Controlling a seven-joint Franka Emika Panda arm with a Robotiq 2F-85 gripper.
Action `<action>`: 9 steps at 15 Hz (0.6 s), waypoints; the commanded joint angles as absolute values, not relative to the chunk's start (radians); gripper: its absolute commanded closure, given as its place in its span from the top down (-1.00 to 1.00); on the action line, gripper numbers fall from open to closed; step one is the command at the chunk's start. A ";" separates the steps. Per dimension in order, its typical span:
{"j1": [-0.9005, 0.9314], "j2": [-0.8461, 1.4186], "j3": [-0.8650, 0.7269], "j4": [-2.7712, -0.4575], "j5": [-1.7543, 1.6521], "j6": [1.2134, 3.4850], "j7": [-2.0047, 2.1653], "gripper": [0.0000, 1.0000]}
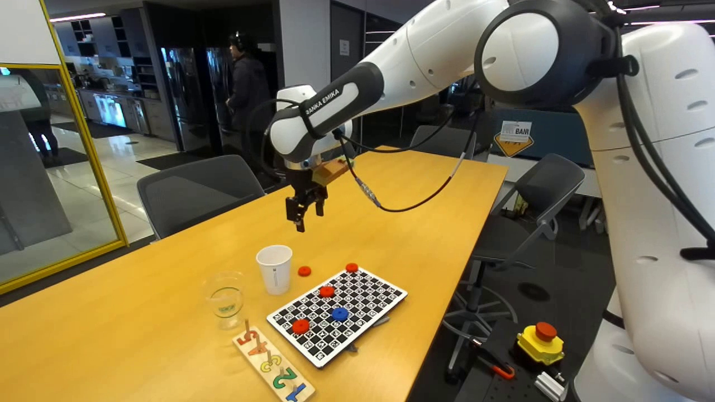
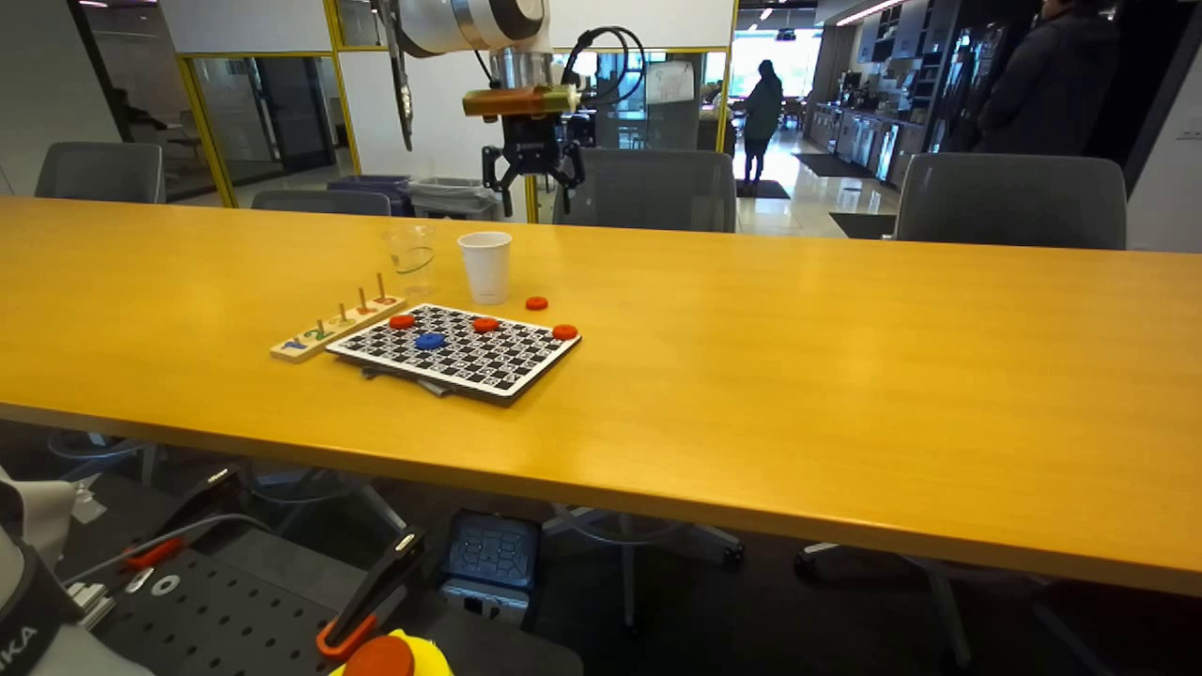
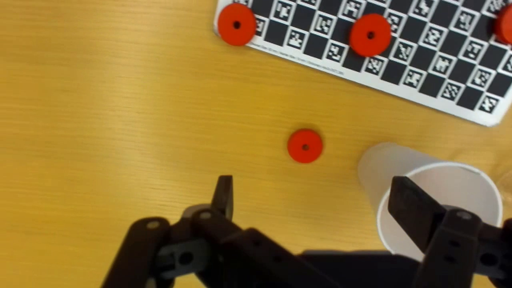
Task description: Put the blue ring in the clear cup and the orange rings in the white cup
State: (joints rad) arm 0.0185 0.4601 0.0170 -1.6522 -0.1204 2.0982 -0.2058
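fingers [image 3: 414, 214] are spread wide, nothing in them, orange ring [image 3: 305, 146] near the white cup [image 1: 275, 273] looks pretty much straight below, about midway between them

Checkerboard [image 1: 363, 296], peg board [image 1: 273, 365], table [image 2: 845, 376], grey chairs [image 2: 648, 192]

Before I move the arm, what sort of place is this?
Probably a shared office or meeting area, going by the long wood-grain table, the mesh-backed office chairs around it and the kitchen-style wall cabinets in the background.
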 commanded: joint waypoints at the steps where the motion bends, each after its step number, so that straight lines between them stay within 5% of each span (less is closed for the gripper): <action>1: -0.020 0.402 0.025 -1.778 -0.181 2.223 -0.381 1.00; 9: -0.091 0.463 0.104 -1.878 -0.153 2.508 -0.713 1.00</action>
State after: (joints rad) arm -0.0490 0.4623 0.0570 -1.8429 -0.1831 2.4220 -0.6007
